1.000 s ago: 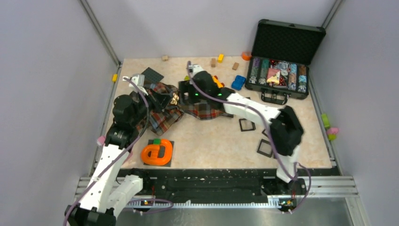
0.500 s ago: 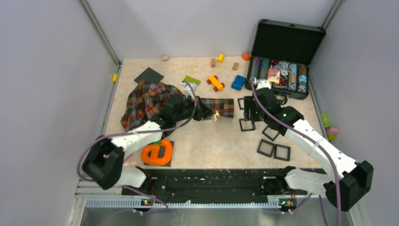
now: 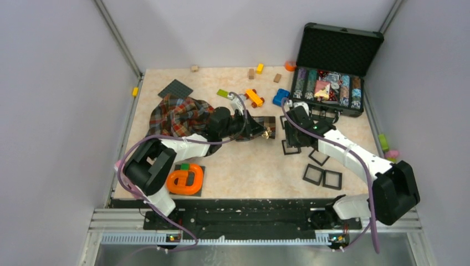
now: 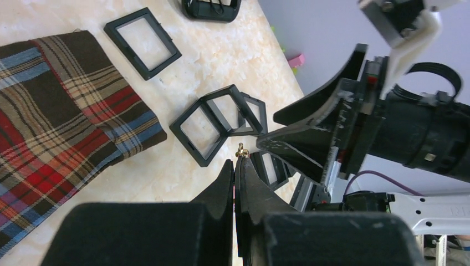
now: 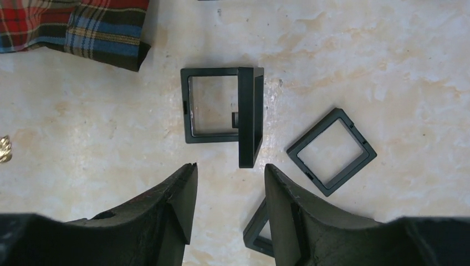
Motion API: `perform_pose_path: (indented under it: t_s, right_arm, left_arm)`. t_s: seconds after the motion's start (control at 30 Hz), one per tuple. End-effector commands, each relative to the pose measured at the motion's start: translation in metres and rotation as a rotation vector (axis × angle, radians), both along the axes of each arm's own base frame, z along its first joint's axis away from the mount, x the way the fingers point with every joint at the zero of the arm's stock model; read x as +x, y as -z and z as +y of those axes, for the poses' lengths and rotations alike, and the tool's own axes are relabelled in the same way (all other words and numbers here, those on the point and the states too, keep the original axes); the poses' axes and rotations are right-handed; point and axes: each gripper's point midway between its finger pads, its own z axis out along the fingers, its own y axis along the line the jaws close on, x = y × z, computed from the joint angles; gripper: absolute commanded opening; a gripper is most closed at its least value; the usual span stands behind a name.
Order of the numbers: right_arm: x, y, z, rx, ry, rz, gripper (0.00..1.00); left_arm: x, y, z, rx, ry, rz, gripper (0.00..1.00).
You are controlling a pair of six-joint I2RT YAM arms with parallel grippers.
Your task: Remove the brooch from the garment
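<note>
The plaid garment (image 3: 180, 116) lies bunched at the left of the table, with one sleeve (image 3: 259, 123) stretched to the right; it also shows in the left wrist view (image 4: 50, 127) and the right wrist view (image 5: 77, 25). My left gripper (image 3: 260, 131) (image 4: 234, 162) is shut on the tiny gold brooch (image 3: 268, 133) (image 4: 240, 149) and holds it above the sleeve end. My right gripper (image 3: 292, 125) (image 5: 228, 172) is open and empty, right beside the brooch. It hangs over an open black frame box (image 5: 221, 105). The brooch shows at the left edge of the right wrist view (image 5: 4, 149).
Several black square frames (image 3: 312, 174) lie at the right of the table. An open case of poker chips (image 3: 332, 83) stands at the back right. A toy car (image 3: 255, 98), a blue brick (image 3: 281, 97) and a dark baseplate (image 3: 175, 88) lie behind the garment. An orange ring toy (image 3: 185, 180) lies at the front left.
Both grippers were at the garment a second ago. My left gripper has since moved right, to the sleeve end, with the brooch. My right gripper has moved right too.
</note>
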Motion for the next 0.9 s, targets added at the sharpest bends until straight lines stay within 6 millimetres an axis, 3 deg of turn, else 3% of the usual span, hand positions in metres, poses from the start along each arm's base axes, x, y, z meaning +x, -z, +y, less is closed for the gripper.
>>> perform_pose_path:
  t_s: [0.0,0.2,0.37,0.63,0.87]
  right_arm:
    - [0.013,0.011,-0.009,-0.025,0.067,-0.012,0.49]
    - [0.017,0.016,-0.023,-0.071,0.116,-0.002,0.46]
    - [0.019,0.02,-0.019,-0.062,0.108,0.015,0.28]
    - [0.016,0.014,0.006,-0.003,0.033,0.015,0.02]
    - [-0.001,0.006,0.026,0.049,-0.008,0.002,0.01]
  left_arm:
    - [0.004,-0.029,-0.01,-0.072,0.037,-0.082,0.0]
    - [0.002,-0.025,-0.011,-0.063,0.051,-0.078,0.0]
    - [0.001,-0.022,-0.013,-0.062,0.065,-0.072,0.0]
    - [0.0,-0.01,-0.012,-0.042,0.066,-0.036,0.0]
    - [-0.002,0.005,-0.026,-0.054,0.095,0.025,0.0]
